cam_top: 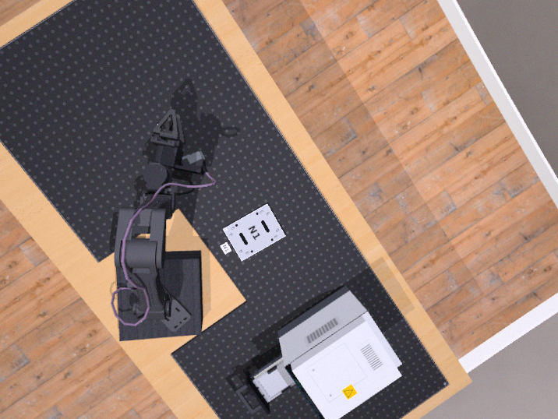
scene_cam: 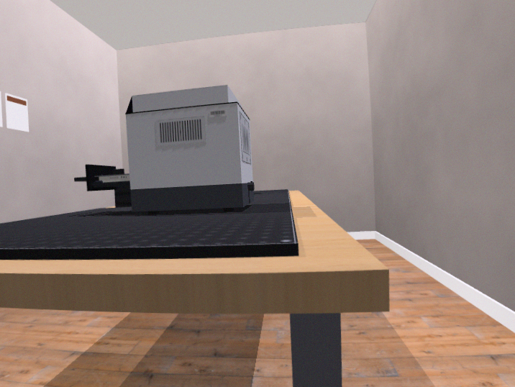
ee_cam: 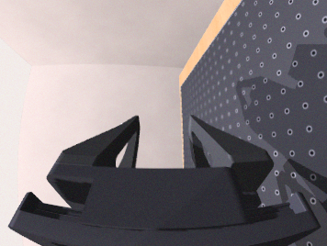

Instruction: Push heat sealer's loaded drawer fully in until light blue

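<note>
The heat sealer, a light grey box with a dark base, stands at one end of the dark perforated mat and also shows in the exterior view. Its drawer sticks out from the sealer's front, with a pale load on it and a dark front handle. I cannot make out the seal sheet, the frame or the light. My gripper is far from the sealer, past the arm's base, above bare mat. In the wrist view its fingers stand half apart with nothing between them.
A white plate marked N1 with a small white tag beside it lies on the mat between the arm and the sealer. The arm's base sits on a wooden cut-out. The table edge runs close behind the sealer.
</note>
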